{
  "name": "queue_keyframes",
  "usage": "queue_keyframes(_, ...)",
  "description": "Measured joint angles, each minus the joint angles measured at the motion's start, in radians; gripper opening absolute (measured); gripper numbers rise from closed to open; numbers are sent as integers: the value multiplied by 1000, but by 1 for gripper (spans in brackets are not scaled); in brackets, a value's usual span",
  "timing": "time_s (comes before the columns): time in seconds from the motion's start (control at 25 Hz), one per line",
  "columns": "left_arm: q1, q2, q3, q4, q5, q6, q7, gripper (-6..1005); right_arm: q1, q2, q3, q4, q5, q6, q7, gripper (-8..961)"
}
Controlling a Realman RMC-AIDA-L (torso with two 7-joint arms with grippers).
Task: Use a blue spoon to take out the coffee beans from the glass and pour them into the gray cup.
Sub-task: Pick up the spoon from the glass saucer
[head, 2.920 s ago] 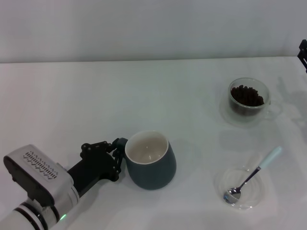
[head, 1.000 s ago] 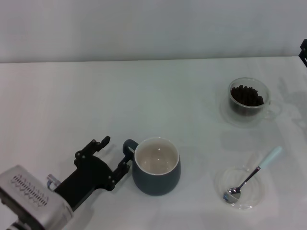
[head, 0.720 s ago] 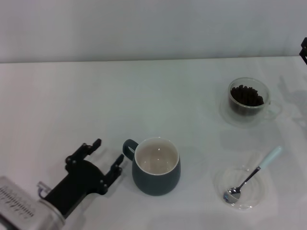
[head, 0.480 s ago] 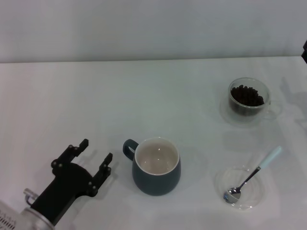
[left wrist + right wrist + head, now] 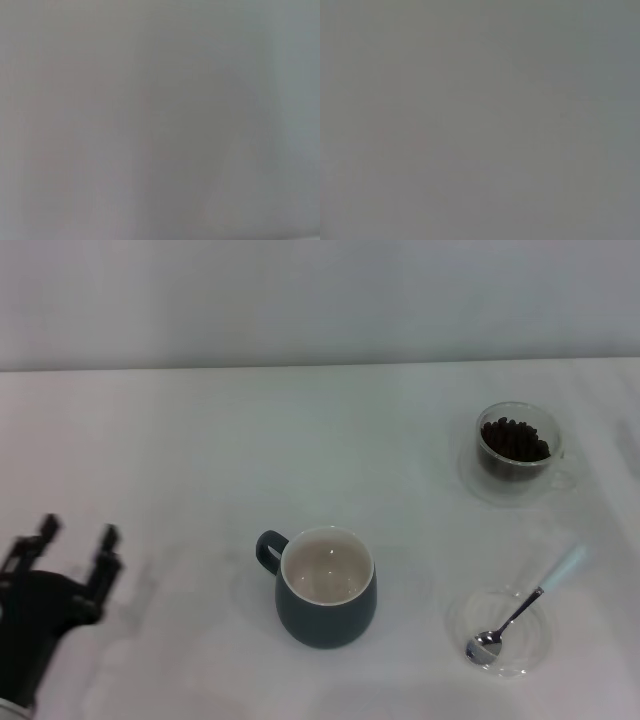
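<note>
Well left of the gray cup (image 5: 326, 585), the left gripper (image 5: 75, 538) sits with fingers spread, holding nothing. Cup upright, handle toward that gripper, inside bare. Right of the cup: blue spoon (image 5: 528, 603), bowl resting in a clear saucer (image 5: 500, 630). Beyond the spoon: glass (image 5: 518, 450) holding the coffee beans (image 5: 514, 438). Right gripper out of sight.

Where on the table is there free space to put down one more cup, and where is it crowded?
Bare table stretches between the gray cup and the far edge, and between that cup and the open left gripper. It is crowded on the right: the glass of coffee beans, then the blue spoon in its saucer.
</note>
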Motion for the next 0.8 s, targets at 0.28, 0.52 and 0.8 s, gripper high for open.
queue_keyframes(0.28, -2, 1, 0, -38, -194, 6, -116, 643, -88, -94, -3, -18, -261, -7, 428, 767)
queue_keyframes(0.52, -15, 2, -3, -50, -228, 18, -127, 643, -134, -153, -4, -16, -449, -51, 664, 767)
queue_keyframes(0.8, -42, 3, -11, -66, -229, 19, -125, 642, -121, -220, -4, -16, -777, -135, 876, 766)
